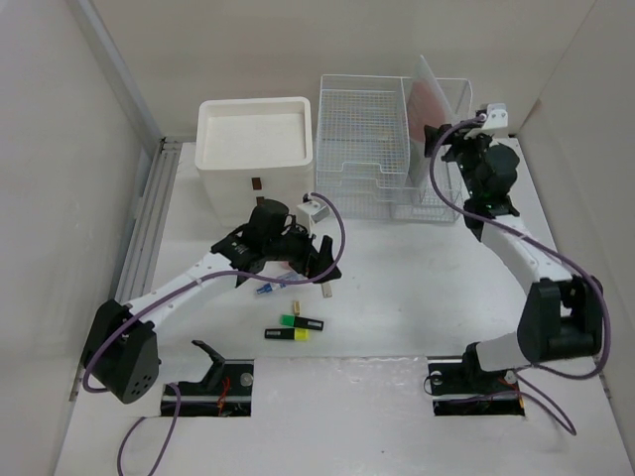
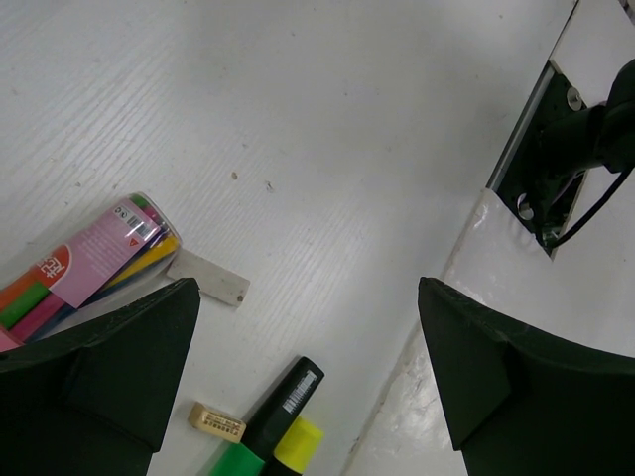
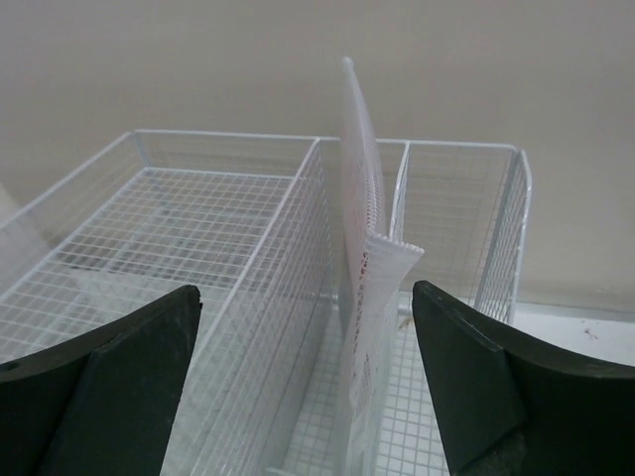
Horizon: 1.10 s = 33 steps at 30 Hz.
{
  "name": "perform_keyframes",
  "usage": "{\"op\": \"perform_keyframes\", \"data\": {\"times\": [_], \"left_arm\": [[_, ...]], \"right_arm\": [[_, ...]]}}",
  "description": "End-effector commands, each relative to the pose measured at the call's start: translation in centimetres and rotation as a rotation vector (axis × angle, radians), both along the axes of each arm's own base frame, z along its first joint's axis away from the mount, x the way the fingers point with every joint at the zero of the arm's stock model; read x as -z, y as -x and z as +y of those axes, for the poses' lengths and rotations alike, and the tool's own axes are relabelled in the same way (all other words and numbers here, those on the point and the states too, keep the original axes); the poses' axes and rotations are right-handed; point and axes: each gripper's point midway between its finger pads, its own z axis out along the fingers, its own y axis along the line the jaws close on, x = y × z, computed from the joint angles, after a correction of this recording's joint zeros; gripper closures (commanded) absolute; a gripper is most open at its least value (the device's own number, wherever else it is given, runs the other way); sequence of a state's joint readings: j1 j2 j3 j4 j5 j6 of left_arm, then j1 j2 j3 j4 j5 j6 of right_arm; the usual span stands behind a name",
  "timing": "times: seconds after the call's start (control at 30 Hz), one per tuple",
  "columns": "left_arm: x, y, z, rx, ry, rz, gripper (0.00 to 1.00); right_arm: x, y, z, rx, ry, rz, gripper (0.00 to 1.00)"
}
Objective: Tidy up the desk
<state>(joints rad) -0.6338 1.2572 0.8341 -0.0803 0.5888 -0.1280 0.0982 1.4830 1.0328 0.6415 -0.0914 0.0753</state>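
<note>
Sorting under way: the right claw (image 3: 303, 293) stands spread wide with nothing in its grasp, its black fingers (image 3: 119, 377) on either side of a pale mesh folder (image 3: 362, 248) and touching it nowhere; the folder stands on edge by itself in the narrow wire rack (image 3: 496, 228), whose close walls are probably what keep it upright without help; just to the left sits the wide wire tray (image 3: 149, 228).

Across the table the left claw (image 2: 305, 293) hangs just as wide and just as empty, pointed down over the loose clutter; a clear tube of coloured pens (image 2: 99, 263) lies by one finger, with a small grey strip (image 2: 208, 278) just beside the tube; nearer the arms a tan block (image 2: 216, 421), perhaps an eraser, lies beside two highlighters (image 2: 288, 392), green and yellow, which touch side by side; the pose suggests one of these is the next pick, though which one cannot be told.

The desk (image 1: 397, 297) is a flat matte white top that carries everything; the rack, the tray and a white drawer box (image 1: 256, 149) line its far edge, while the small items lie near its middle, well apart from any container; pale beige walls (image 1: 60, 149) close it in on three sides, and the arms' bases sit in cut-outs at its near edge.
</note>
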Motion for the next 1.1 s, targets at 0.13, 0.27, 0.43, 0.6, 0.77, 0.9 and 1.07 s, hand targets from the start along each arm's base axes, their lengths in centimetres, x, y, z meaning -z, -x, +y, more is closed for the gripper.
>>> {"op": "perform_keyframes", "data": {"times": [0.13,0.27,0.43,0.6,0.77,0.9,1.07], "left_arm": [[-5.8,-0.7,0.2,-0.036,0.094,-0.168,0.10],[-10.0,-1.9,1.2,-0.149,0.136,-0.260,0.12],[-16.0,-4.1,4.3,-0.361,0.137,-0.405,0.13],[-17.0,-5.1,7.8,-0.516,0.107,-0.454,0.00],[-14.5,-5.6,11.8,-0.672,0.053,-0.443,0.00],[-12.2,-6.0,14.8,-0.798,0.037,-0.452,0.00],[-10.3,-6.8,16.4,-0.879,-0.019,-0.427,0.05]], "right_arm": [[-8.2,7.8,0.0,-0.045,0.038,-0.093,0.00],[-6.8,11.7,4.1,-0.339,0.144,0.009,0.00],[-2.9,16.1,8.0,-0.588,0.147,0.201,0.00],[0.4,18.9,11.0,-0.702,0.201,0.332,0.00],[3.7,20.5,13.0,-0.753,0.242,0.365,0.31],[5.9,20.8,13.2,-0.770,0.240,0.382,0.66],[5.9,20.6,13.1,-0.759,0.242,0.357,0.42]]}}
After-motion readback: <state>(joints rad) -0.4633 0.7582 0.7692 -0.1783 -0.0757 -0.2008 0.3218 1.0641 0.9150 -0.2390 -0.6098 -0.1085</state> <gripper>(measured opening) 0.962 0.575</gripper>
